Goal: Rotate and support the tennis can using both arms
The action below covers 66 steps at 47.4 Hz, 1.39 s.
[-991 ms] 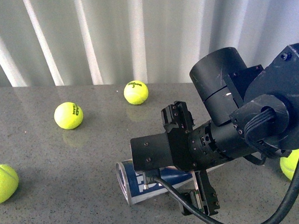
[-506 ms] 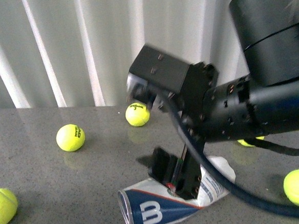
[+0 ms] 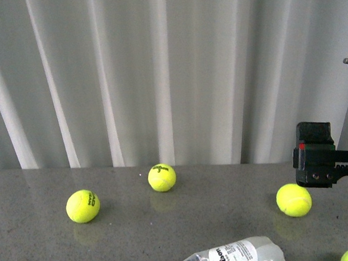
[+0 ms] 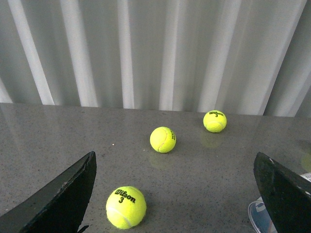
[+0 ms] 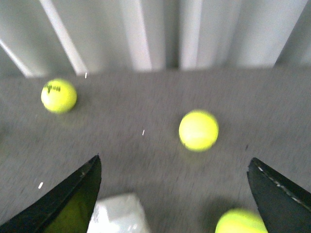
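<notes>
The tennis can (image 3: 231, 258) lies on its side on the grey table at the bottom edge of the front view, with its clear body and white Wilson label showing. In the left wrist view its blue-rimmed end (image 4: 260, 218) sits beside the finger (image 4: 284, 194). In the blurred right wrist view its white end (image 5: 119, 213) lies near the finger (image 5: 68, 201). My left gripper (image 4: 175, 204) is open and empty over the table. My right gripper (image 5: 175, 204) is open and empty. A black part of the right arm (image 3: 316, 156) shows at the front view's right edge.
Yellow-green tennis balls lie loose on the table (image 3: 26, 236): one (image 3: 82, 206) at the left, one (image 3: 162, 177) near the back, one (image 3: 293, 200) at the right. One ball (image 4: 126, 207) lies between the left fingers. A white curtain (image 3: 158, 72) hangs behind.
The right arm, which was over the can, has lifted off it and swung out to the right edge. The can now lies free and sits lower in the front view.
</notes>
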### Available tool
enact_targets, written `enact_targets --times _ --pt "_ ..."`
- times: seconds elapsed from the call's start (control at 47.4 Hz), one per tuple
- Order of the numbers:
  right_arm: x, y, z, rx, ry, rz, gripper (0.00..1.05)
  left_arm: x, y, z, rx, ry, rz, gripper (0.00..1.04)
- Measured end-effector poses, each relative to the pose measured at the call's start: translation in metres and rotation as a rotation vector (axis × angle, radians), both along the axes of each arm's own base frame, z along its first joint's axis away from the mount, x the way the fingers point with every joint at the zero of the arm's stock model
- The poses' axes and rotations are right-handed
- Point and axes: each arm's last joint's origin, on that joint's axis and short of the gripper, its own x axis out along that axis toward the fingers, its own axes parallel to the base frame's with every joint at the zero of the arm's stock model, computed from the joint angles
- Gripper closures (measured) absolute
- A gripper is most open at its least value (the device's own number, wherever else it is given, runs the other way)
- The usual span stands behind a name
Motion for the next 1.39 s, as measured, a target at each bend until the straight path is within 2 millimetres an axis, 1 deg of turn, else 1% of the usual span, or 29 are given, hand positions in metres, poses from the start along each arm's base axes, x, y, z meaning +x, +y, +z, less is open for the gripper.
enact_targets --times 0.042,0.105,0.169,0.211,0.274,0.295,0.337,0.401,0.443,0.506,0.548,0.633,0.696,0.759,0.844,1.118,1.392 --pt "-0.005 -0.003 -0.004 -0.027 -0.079 0.008 0.24 0.000 0.000 0.000 0.000 -0.001 0.000 0.07" --pt "-0.019 -0.011 -0.006 -0.047 -0.207 0.018 0.34 0.000 0.000 0.000 0.000 -0.002 0.004 0.07" --pt "-0.037 -0.024 0.000 -0.065 -0.325 0.008 0.50 0.000 0.000 0.000 0.000 -0.002 0.003 0.07" --pt "-0.046 -0.031 0.001 -0.074 -0.343 -0.003 0.59 0.000 0.000 0.000 0.000 -0.002 0.000 0.07" --pt "-0.055 -0.038 -0.001 -0.082 -0.343 -0.009 0.70 0.000 0.000 0.000 0.000 -0.002 0.000 0.07" --pt "-0.057 -0.039 -0.002 -0.083 -0.342 -0.009 0.71 0.000 0.000 0.000 0.000 -0.002 0.000 0.07" --pt "-0.064 -0.042 -0.005 -0.087 -0.333 -0.003 0.80 0.000 0.000 0.000 0.000 -0.002 0.000 0.07" --pt "-0.076 -0.047 -0.009 -0.091 -0.328 0.011 0.96 0.000 0.000 0.000 0.000 -0.002 0.001 0.07" --pt "-0.082 -0.050 -0.010 -0.095 -0.329 0.010 1.01 0.000 0.000 0.000 0.000 -0.002 0.001 0.07" --pt "-0.091 -0.054 -0.011 -0.096 -0.329 0.005 1.01 0.000 0.000 0.000 0.000 -0.002 0.000 0.07" --pt "-0.097 -0.057 -0.016 -0.095 -0.345 -0.002 1.01 0.000 0.000 0.000 0.000 -0.002 0.000 0.07" --pt "-0.105 -0.060 -0.023 -0.097 -0.323 0.001 1.01 0.000 0.000 0.000 0.000 -0.002 0.000 0.07" --pt "-0.109 -0.061 -0.023 -0.096 -0.320 0.005 1.01 0.000 0.000 0.000 0.000 -0.002 0.001 0.07" --pt "-0.113 -0.066 -0.022 -0.091 -0.324 0.028 1.01 0.000 0.000 0.000 0.000 -0.002 0.001 0.07" --pt "-0.120 -0.072 -0.021 -0.095 -0.331 -0.001 1.01 0.000 0.000 0.000 0.000 -0.002 0.000 0.07" --pt "-0.135 -0.072 -0.021 -0.095 -0.331 0.000 1.01 0.000 0.000 0.000 0.000 -0.002 0.000 0.07" --pt "-0.145 -0.072 -0.018 -0.095 -0.340 0.000 1.01 0.000 0.000 0.000 0.000 -0.002 0.000 0.07"
